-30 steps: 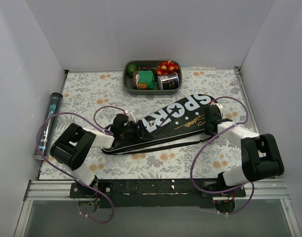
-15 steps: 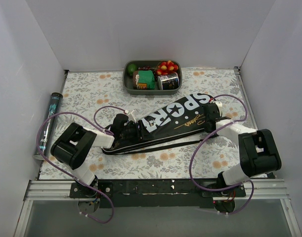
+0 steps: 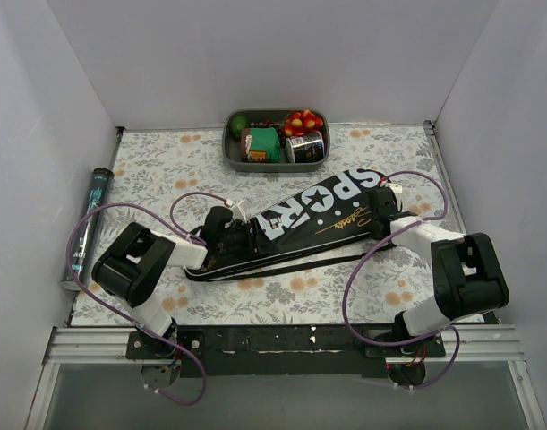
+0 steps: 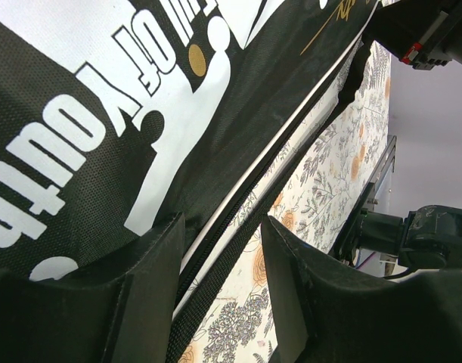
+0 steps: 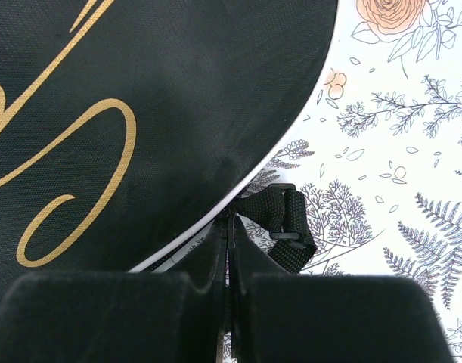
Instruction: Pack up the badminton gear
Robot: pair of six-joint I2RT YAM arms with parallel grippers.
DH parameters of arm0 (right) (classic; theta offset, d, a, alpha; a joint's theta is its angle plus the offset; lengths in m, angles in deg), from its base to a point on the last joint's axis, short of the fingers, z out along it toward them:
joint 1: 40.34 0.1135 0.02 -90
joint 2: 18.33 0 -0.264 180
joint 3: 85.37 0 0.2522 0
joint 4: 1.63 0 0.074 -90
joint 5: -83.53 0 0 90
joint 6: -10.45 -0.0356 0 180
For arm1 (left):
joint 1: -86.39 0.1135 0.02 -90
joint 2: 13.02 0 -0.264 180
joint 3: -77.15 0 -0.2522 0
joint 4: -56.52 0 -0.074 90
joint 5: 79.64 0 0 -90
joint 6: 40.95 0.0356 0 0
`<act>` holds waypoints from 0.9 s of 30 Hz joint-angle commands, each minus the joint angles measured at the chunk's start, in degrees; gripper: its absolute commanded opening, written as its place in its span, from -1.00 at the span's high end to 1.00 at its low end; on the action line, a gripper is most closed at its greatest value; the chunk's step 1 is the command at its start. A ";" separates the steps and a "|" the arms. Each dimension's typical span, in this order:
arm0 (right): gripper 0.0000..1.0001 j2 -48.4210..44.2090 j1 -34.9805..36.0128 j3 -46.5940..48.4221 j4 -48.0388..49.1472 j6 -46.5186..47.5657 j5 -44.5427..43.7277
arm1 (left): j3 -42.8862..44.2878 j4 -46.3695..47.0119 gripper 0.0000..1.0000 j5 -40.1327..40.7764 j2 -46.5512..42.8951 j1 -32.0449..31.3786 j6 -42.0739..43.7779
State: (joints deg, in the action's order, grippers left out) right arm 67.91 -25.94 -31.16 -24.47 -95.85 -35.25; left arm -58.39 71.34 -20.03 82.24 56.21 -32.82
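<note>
The long black cover (image 3: 313, 213) lettered "SPORT" lies slantwise across the flowered table, wide end to the right. No racket shows in any view. My left gripper (image 3: 226, 229) is at the cover's narrow end. In the left wrist view it (image 4: 219, 227) is open, with the cover's zip edge (image 4: 238, 189) and black strap (image 4: 215, 283) between its fingers. My right gripper (image 3: 387, 208) is at the wide end. In the right wrist view it (image 5: 229, 215) is shut at the cover's (image 5: 140, 98) piped zip edge, beside the strap buckle (image 5: 287, 223). What it pinches is hidden.
A grey oval tray (image 3: 228, 143) of toy food stands at the back centre. A dark tube (image 3: 87, 228) lies along the left wall. The cover's strap (image 3: 282, 266) trails on the table in front of it. White walls close three sides. Purple cables loop over both arms.
My right arm has drawn a little to the left. The left arm has not moved.
</note>
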 commanded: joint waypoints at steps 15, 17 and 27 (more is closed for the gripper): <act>0.97 -0.46 11.08 1.13 -2.62 -5.06 14.34 | -0.90 -4.76 0.10 2.18 1.68 -0.06 1.88; 0.97 0.68 13.46 1.83 -2.35 -7.07 15.06 | -0.90 -4.58 0.10 2.18 1.77 -0.06 1.88; 0.97 10.61 33.31 11.49 0.99 -15.52 21.64 | -0.64 -5.11 0.11 2.18 1.24 -0.06 1.97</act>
State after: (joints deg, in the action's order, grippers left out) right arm 74.18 -0.98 -23.10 -26.02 -104.87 -26.68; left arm -58.36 71.34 -19.83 82.33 56.30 -32.68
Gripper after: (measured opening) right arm 0.021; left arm 0.446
